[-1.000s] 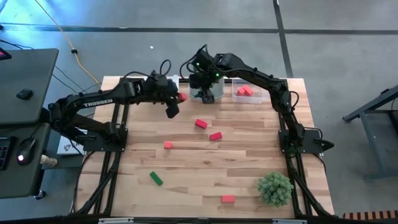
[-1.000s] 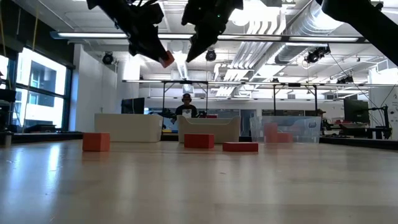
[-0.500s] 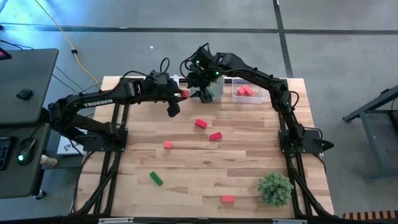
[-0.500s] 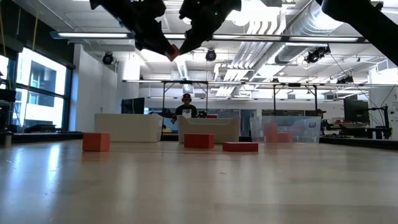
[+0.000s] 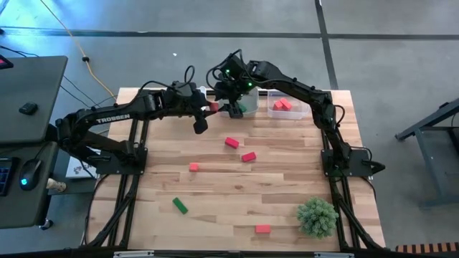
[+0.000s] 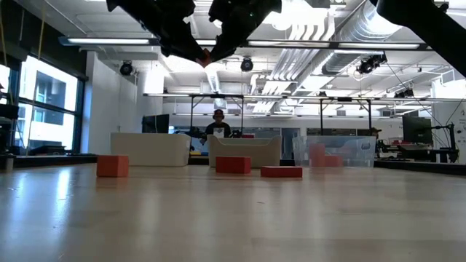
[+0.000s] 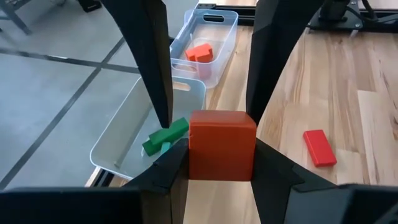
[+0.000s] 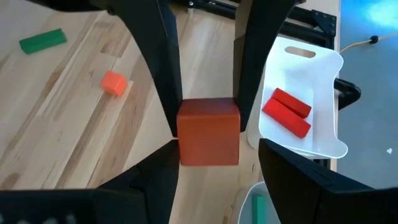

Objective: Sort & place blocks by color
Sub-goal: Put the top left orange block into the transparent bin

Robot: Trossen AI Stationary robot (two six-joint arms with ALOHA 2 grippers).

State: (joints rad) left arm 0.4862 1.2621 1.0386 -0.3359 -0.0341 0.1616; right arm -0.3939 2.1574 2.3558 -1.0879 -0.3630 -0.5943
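My left gripper (image 5: 207,110) is shut on an orange-red block (image 7: 221,140), held high over the far part of the table. My right gripper (image 5: 232,108) meets it there, open, with a finger (image 7: 152,68) on either side of the block and a gap showing in the right wrist view. Loose blocks lie flat on the wood: two red (image 5: 231,142) (image 5: 249,157), one orange-red (image 5: 193,167), one green (image 5: 179,206), one red (image 5: 263,229). A green block (image 7: 165,137) lies in the nearer clear bin and red ones (image 8: 286,112) in another. My left gripper pinches the orange-red block by two opposite sides (image 7: 194,163) between its two fingers. The fingers come from the table's left, slanting a little downward. The block is lifted clear, well above the table, its free end toward my right gripper.
Two clear bins (image 5: 249,107) (image 5: 292,112) stand side by side at the table's far edge, just beyond both grippers. A bushy green plant (image 5: 317,217) stands at the near right corner. A person sits in the room behind the table (image 6: 218,125).
My left gripper has tipped up and rolled a little, carrying the orange-red block up and toward my right gripper. My right gripper has turned toward the block, so that its fingers now stand on either side of it.
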